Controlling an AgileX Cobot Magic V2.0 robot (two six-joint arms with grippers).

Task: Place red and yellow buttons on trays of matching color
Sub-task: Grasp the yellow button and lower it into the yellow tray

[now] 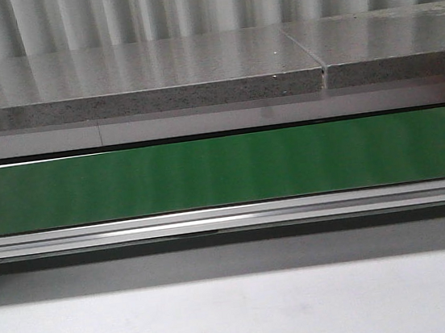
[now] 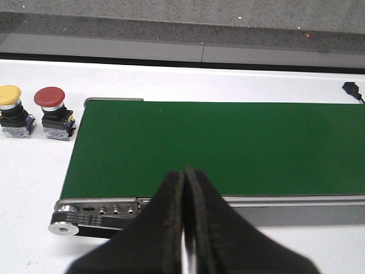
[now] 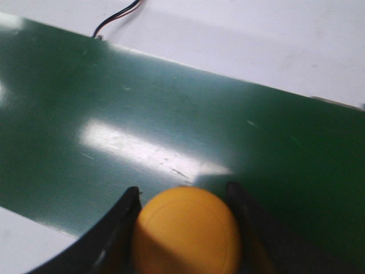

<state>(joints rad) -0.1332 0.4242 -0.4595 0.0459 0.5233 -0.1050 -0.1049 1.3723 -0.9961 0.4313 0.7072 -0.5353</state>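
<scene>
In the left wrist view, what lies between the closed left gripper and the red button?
Only the green belt's corner, its roller end and bare white table separate the left gripper from the red button.

Between the black fingers [image 3: 117, 228] of the right gripper [image 3: 185, 220] sits a yellow-orange button [image 3: 186, 231]. Beyond them stretches a plain dark green belt [image 3: 171, 125] streaked with pale glare, on a white table [image 3: 274, 40]. Past the left gripper's [image 2: 183, 188] black fingertips, off to one side, stand a yellow-capped button [image 2: 10, 96] and a red-capped button [image 2: 49, 97], both on black bases. The ledge [image 1: 140, 87] is speckled grey.
</scene>
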